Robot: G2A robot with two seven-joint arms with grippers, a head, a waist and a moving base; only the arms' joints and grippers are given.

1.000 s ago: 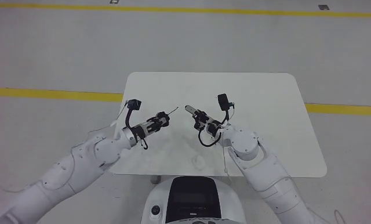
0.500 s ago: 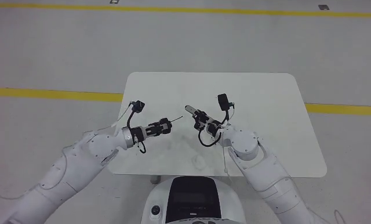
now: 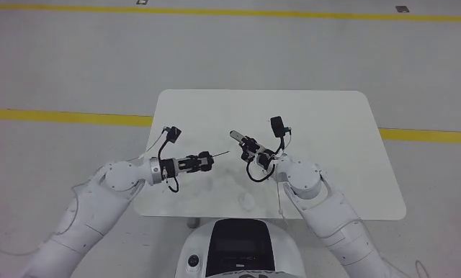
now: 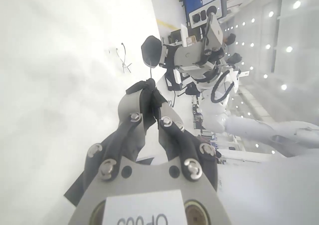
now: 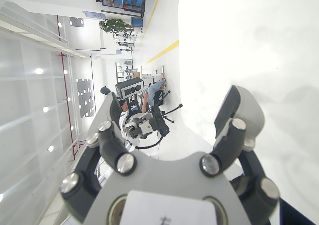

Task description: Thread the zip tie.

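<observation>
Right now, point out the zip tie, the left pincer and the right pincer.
zip tie (image 4: 150,73), left wrist view, bare strap beyond the tips.
left pincer (image 4: 149,86), left wrist view, its closed tips.
right pincer (image 5: 172,99), right wrist view, midway between open tips.

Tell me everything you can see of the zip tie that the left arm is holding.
The zip tie is a thin, straight black strand, plastic by its look. One end is pinched in the shut left pincer, over the white table. The free end sticks out past the fingertips and points toward the open right pincer. Whether its tip touches that pincer cannot be told, and no locking head can be made out.
</observation>
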